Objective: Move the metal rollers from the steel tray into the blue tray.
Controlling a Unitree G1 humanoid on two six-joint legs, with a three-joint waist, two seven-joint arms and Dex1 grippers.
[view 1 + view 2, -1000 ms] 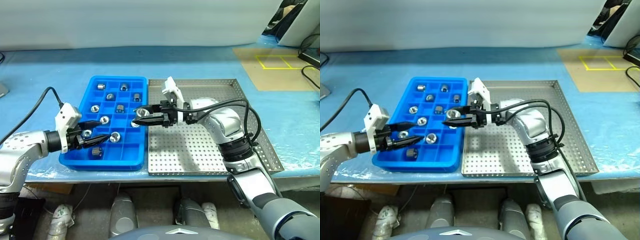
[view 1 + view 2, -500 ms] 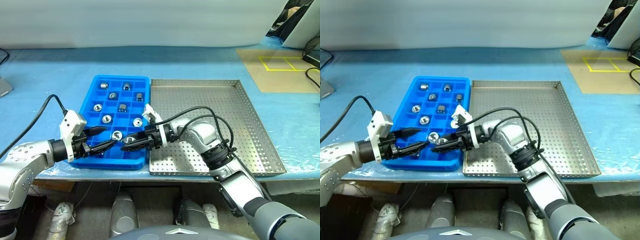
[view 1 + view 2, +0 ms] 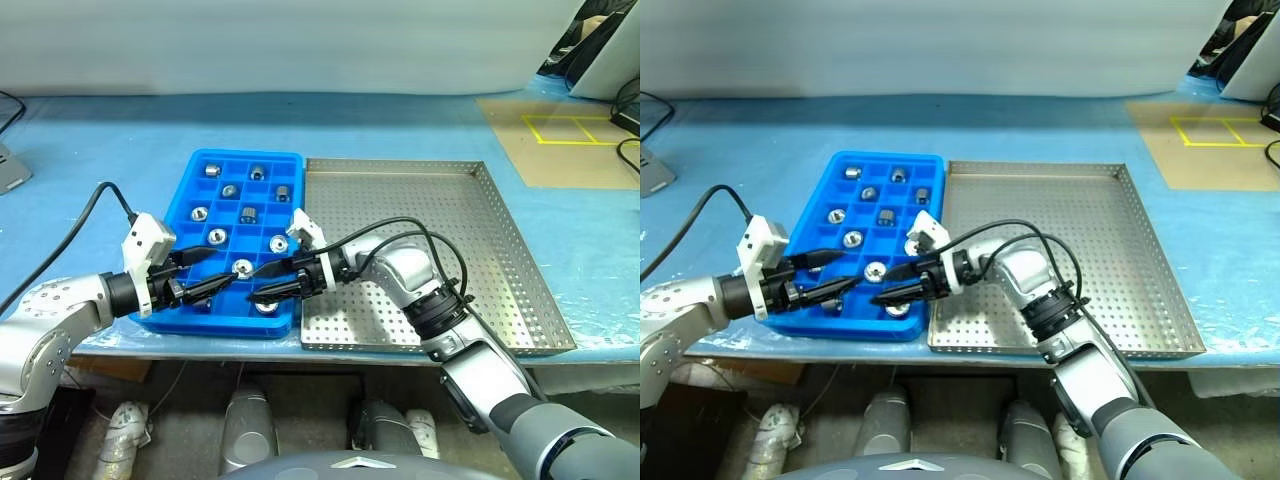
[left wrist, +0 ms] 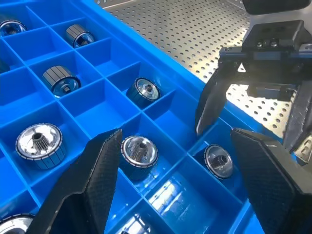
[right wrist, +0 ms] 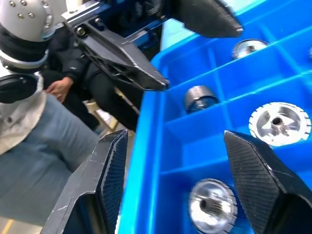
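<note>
Roller drop into blue tray, near-edge cell.

Head view: my right gripper [image 3: 262, 287] spread wide over the blue tray [image 3: 196, 166]; steel tray [image 3: 520, 250] beside it looks bare. Left wrist view: my left gripper [image 4: 180, 161] wide, empty; metal rollers [image 4: 140, 151] sit one per cell. Right wrist view: released roller [image 5: 210, 210] below my fingers. Lift straight up, clear of the cell walls. No legible writing.
</note>
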